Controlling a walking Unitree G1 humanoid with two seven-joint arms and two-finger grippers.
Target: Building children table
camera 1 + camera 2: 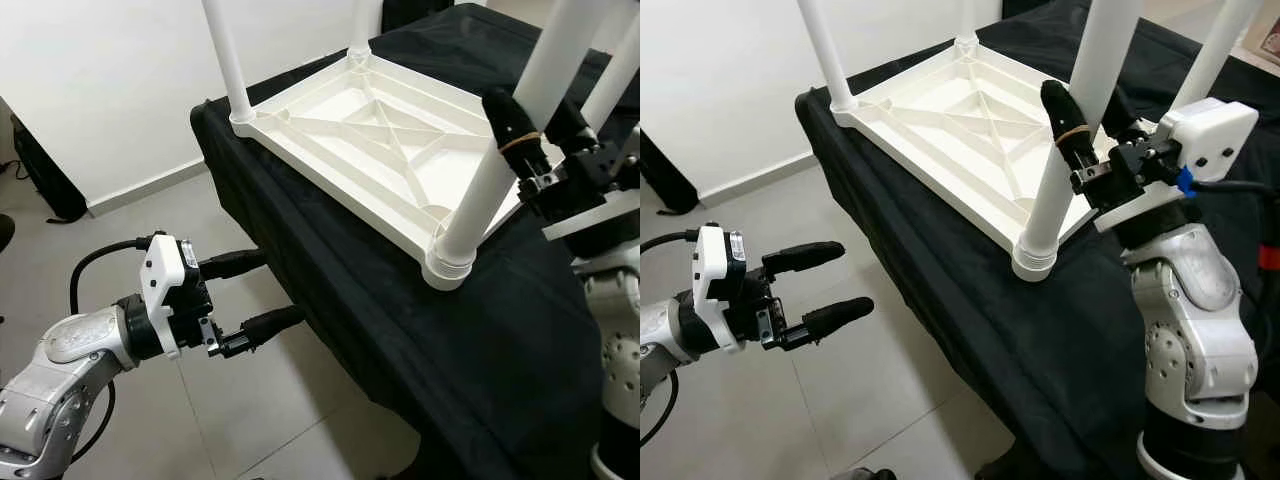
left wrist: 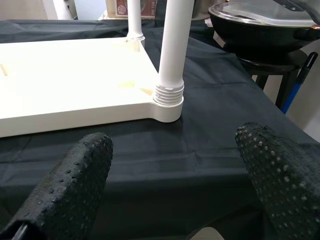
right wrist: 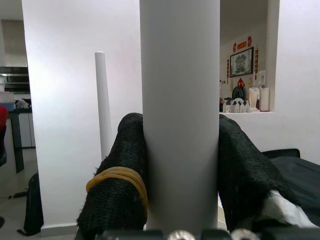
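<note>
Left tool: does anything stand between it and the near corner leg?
Nothing visible does. The left tool, open, hovers off the black-draped table's edge; only bare cloth lies before the leg, which the right tool grips.

Left gripper (image 2: 175, 185) fingers spread, white tabletop (image 2: 70, 80) on black cloth (image 2: 200, 150), threaded leg (image 2: 172, 55) upright.

A black cloth (image 1: 400, 330) covered the bench and hung down over its near edge toward a pale tiled floor (image 1: 230, 400). Behind stood a white wall (image 1: 110, 90) with a dark bag (image 1: 40, 175) leaning at its base. Beyond the bench's far edge — on a stand — sat a black lidded pot (image 2: 265, 27).
</note>
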